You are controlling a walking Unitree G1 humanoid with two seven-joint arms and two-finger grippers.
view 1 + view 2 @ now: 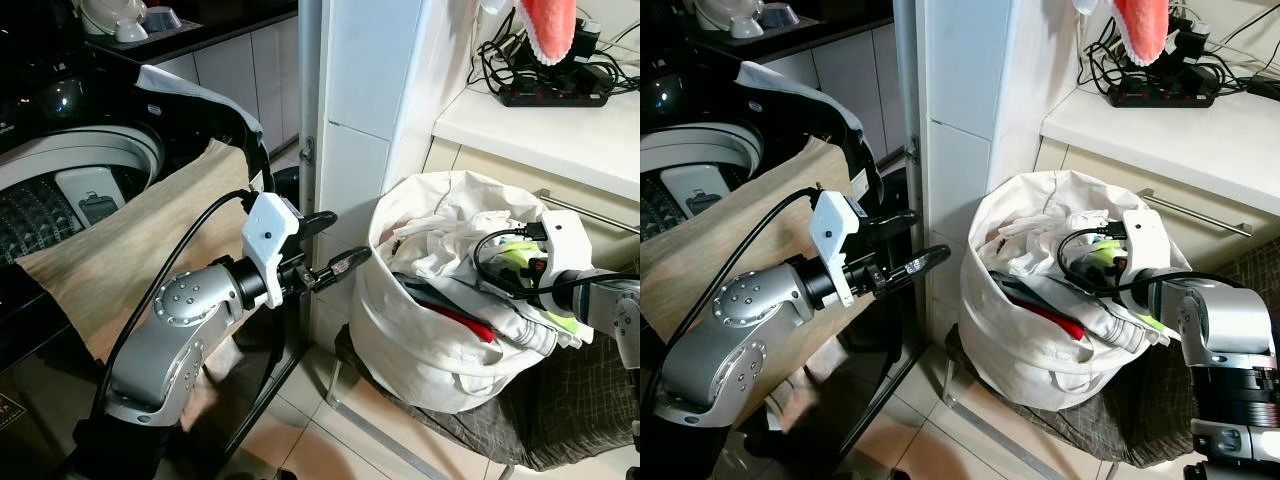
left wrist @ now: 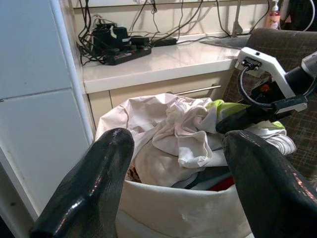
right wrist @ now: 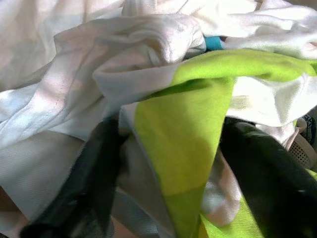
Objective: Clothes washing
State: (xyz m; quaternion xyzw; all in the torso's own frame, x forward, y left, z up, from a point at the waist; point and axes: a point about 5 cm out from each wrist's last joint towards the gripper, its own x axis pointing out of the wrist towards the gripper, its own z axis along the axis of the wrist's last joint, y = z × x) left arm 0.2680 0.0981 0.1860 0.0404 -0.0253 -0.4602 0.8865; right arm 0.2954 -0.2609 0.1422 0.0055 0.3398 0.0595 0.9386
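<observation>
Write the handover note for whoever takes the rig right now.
Left hand: open, empty, in the air between washing machine and laundry bag.
Right hand: down in the bag, fingers open around a lime-green and white garment, not yet closed on it.
Done: a beige cloth lies draped over the washer's rim.
Left: grip the garment, carry it to the drum, then the rest.

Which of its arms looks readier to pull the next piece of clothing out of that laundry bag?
The right. The right gripper is already down among the clothes in the white laundry bag, around a lime-green garment. The left gripper hangs open outside it.
</observation>
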